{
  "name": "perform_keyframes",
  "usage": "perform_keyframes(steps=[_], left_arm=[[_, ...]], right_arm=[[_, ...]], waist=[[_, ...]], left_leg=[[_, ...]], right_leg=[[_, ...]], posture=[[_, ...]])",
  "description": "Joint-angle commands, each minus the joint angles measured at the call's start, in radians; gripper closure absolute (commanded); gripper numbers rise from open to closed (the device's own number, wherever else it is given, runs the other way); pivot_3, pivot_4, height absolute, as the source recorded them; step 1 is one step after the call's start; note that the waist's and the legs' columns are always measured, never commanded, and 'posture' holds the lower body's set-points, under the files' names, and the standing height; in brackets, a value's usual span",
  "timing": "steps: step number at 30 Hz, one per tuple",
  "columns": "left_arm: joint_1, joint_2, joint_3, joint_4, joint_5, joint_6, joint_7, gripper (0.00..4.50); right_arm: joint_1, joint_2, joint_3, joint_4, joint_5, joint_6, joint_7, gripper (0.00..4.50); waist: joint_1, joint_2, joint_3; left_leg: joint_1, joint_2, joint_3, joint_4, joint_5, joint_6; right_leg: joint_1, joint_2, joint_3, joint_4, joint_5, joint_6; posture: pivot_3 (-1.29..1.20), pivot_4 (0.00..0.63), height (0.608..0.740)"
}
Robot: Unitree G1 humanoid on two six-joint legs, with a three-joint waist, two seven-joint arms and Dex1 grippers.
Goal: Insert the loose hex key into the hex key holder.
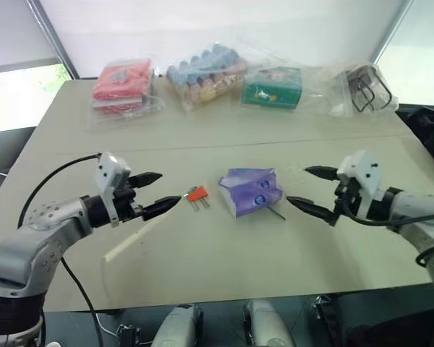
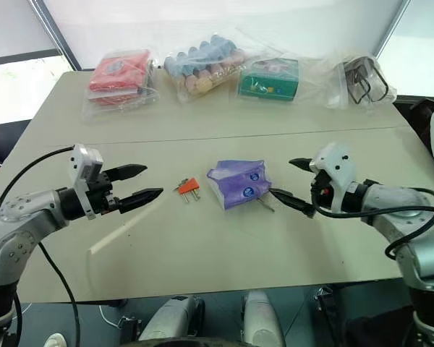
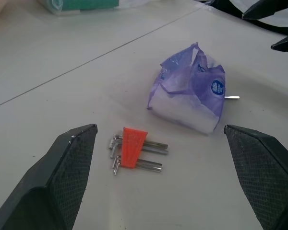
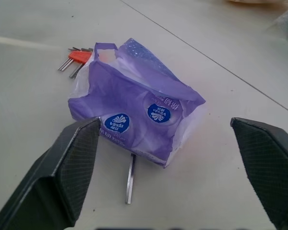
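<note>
Beside the crumpled purple tissue packet (image 4: 134,115), thin grey metal loose hex key (image 4: 130,178) pokes out; right gripper (image 1: 312,189), jaws wide apart, should pinch the packet to move it off the key; left gripper (image 1: 155,193) gaping too.

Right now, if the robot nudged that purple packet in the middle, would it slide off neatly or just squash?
The purple packet looks like crinkled soft film, so it would probably dent and crumple. It seems light, so it should also slide easily on the smooth table. The loose hex key pokes out from under it and might get dragged along.

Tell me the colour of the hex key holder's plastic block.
Orange-red; the hex key holder shows best in the left wrist view.
</note>
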Motion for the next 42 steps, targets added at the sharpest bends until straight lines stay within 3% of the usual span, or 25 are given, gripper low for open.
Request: perform_keyframes(steps=[1,8,24,27,34,42], left_arm=[[-0.001,-0.007,-0.005,-0.034,0.007,-0.017,0.012,0.08],[0.019,-0.01,-0.002,-0.059,0.006,-0.011,0.027,0.08],[0.057,-0.009,0.013,-0.096,0.021,-0.023,0.065,0.08],[0.067,-0.009,0.014,-0.104,0.026,-0.027,0.075,0.0],[0.081,-0.015,0.017,-0.115,0.028,-0.033,0.092,0.0],[0.075,-0.024,0.006,-0.104,0.026,-0.041,0.088,0.0]], right_arm=[[-0.034,0.081,0.026,0.026,0.013,0.055,-0.085,0.0],[-0.098,0.218,0.065,0.103,0.007,0.146,-0.201,0.0],[-0.175,0.3,0.193,0.256,-0.118,0.133,-0.251,0.0],[-0.181,0.307,0.201,0.28,-0.138,0.125,-0.251,0.81],[-0.173,0.304,0.193,0.271,-0.143,0.126,-0.236,4.39],[-0.15,0.31,0.112,0.186,-0.094,0.196,-0.279,4.46]], waist=[[-0.001,0.0,0.0],[-0.001,0.0,0.0],[-0.003,0.001,0.0],[-0.003,0.001,0.0],[-0.003,0.001,0.0],[0.0,0.001,0.0]], left_leg=[[0.0,0.0,0.0,0.0,0.0,0.0],[0.0,0.0,0.0,0.0,0.0,0.0],[0.0,0.0,0.0,0.0,0.0,0.0],[0.0,0.0,0.0,0.0,0.0,0.0],[0.0,0.0,0.0,0.0,0.0,0.0],[0.0,0.0,0.0,0.0,0.0,0.0]], right_leg=[[0.0,0.0,0.0,0.0,0.0,0.0],[-0.001,0.0,0.0,0.0,0.0,-0.001],[-0.001,0.001,0.0,0.0,0.001,-0.001],[-0.001,0.001,0.0,0.0,0.001,-0.001],[0.0,0.002,0.0,0.0,0.001,-0.001],[0.0,0.001,0.0,0.0,0.001,-0.001]], posture=[[0.0,0.15,0.74],[0.0,0.15,0.74],[0.0,0.15,0.74],[0.0,0.15,0.74],[0.0,0.15,0.74],[0.0,0.15,0.74]])
